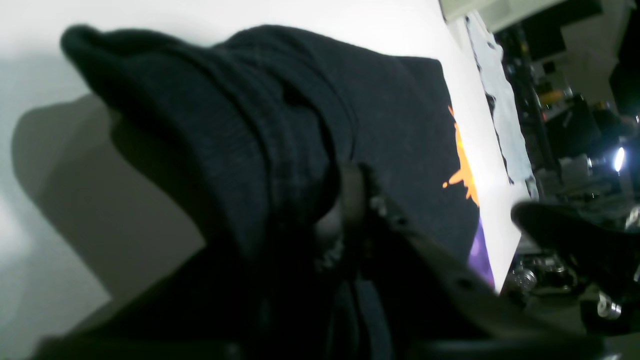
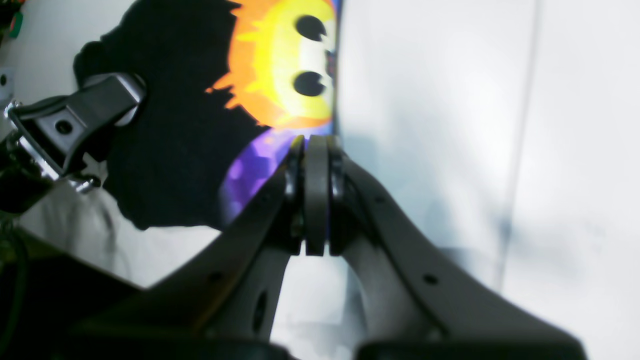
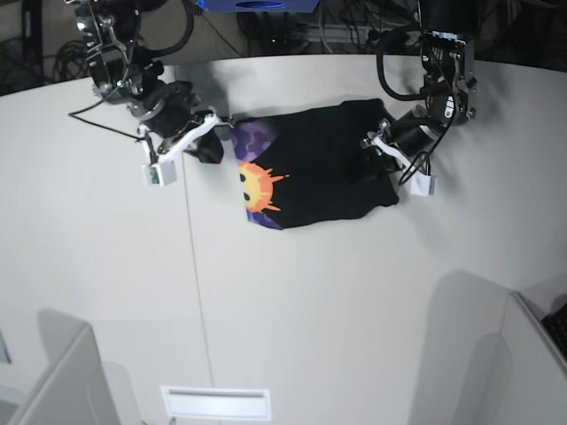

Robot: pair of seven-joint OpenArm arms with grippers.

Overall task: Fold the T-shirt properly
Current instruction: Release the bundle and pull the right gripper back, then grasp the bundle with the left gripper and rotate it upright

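Observation:
The black T-shirt lies on the white table, folded over, with its sun face and purple print at the left end. My left gripper sits at the shirt's right edge. In the left wrist view, plain black cloth is bunched up around the left gripper, which is closing on it, and one finger is hidden by the cloth. My right gripper is shut at the purple printed edge, with nothing between its pads. In the base view the right gripper meets the shirt's upper left corner.
A seam runs down the table. Grey dividers stand at the front left and front right, with a white slot between them. Cables and gear crowd the space behind the far edge.

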